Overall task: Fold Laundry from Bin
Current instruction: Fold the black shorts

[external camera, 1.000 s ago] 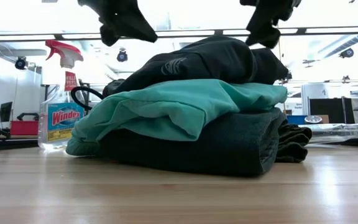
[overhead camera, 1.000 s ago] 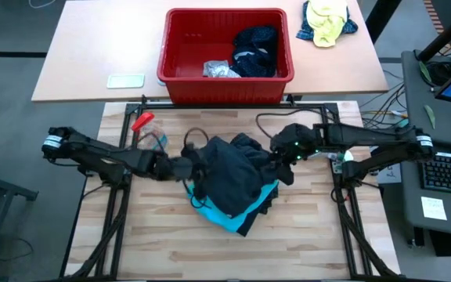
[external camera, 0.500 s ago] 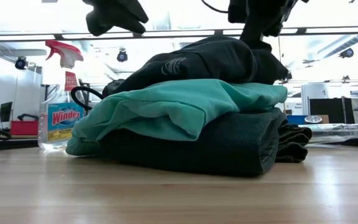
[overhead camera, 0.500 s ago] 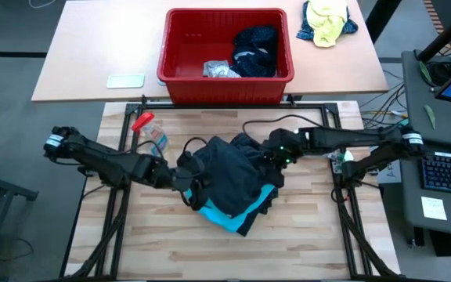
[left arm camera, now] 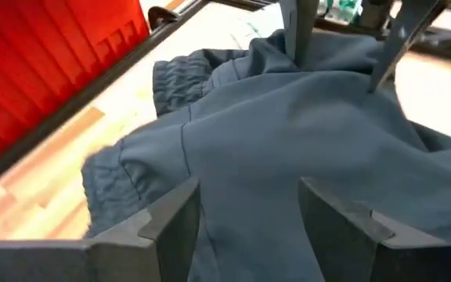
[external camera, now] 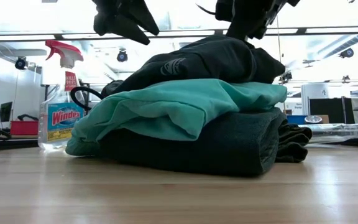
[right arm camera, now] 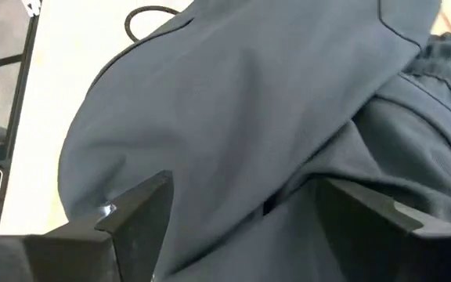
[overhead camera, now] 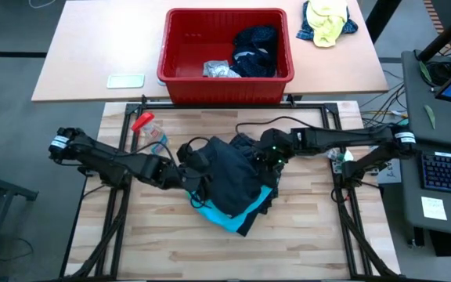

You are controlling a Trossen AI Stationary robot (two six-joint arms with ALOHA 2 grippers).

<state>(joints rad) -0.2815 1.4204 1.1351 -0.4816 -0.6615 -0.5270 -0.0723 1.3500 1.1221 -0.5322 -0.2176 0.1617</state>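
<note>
- Left end effector [overhead camera: 193,159] is still over the left part of the dark grey garment [overhead camera: 229,168]; fingers spread, gripping nothing.
- Right end effector [overhead camera: 263,153] has slid left over the same garment; fingers also parted, empty.
- Folded turquoise garment [external camera: 179,102] lies beneath it on the wooden tabletop [overhead camera: 304,235].
- Windex spray bottle [external camera: 59,99] stands left of the pile.
- Red bin [overhead camera: 180,47] behind holds more laundry.
</note>
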